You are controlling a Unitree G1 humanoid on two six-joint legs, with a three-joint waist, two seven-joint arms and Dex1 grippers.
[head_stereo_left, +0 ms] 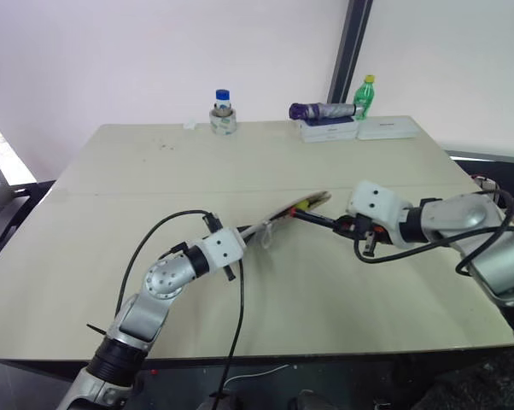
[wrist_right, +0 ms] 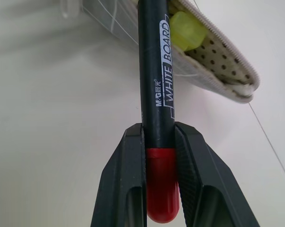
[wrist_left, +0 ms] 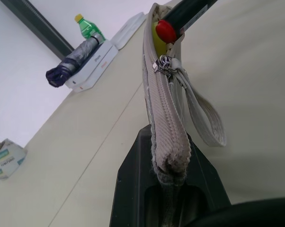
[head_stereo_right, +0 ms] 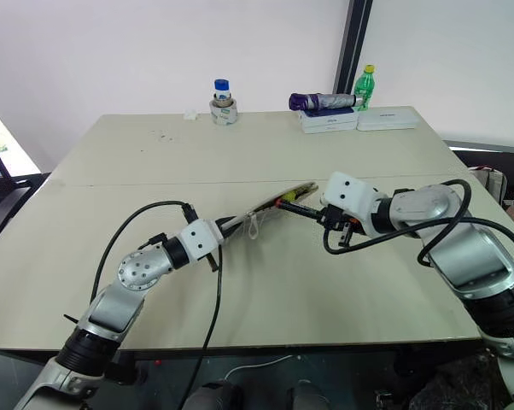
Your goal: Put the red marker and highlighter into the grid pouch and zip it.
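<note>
My left gripper (head_stereo_left: 250,232) is shut on one end of the grid pouch (head_stereo_left: 283,213) and holds it edge-up just above the table. In the left wrist view the pouch (wrist_left: 164,109) rises between my fingers (wrist_left: 133,179), its zipper pull (wrist_left: 164,64) partway along and the far mouth open. The yellow highlighter (wrist_right: 187,28) lies inside that mouth against the dotted lining. My right gripper (wrist_right: 159,137) is shut on the red marker (wrist_right: 156,85), a black barrel with red ends. The marker's red front tip (wrist_left: 166,30) sits at the pouch opening beside the highlighter.
At the back of the beige table (head_stereo_left: 154,282) stand a blue-capped bottle on a tape roll (head_stereo_left: 223,113), a folded purple umbrella (head_stereo_left: 321,110) on a white box (head_stereo_left: 328,130), a green bottle (head_stereo_left: 365,96) and another white box (head_stereo_left: 387,128). A strap loop (wrist_left: 209,118) hangs from the pouch.
</note>
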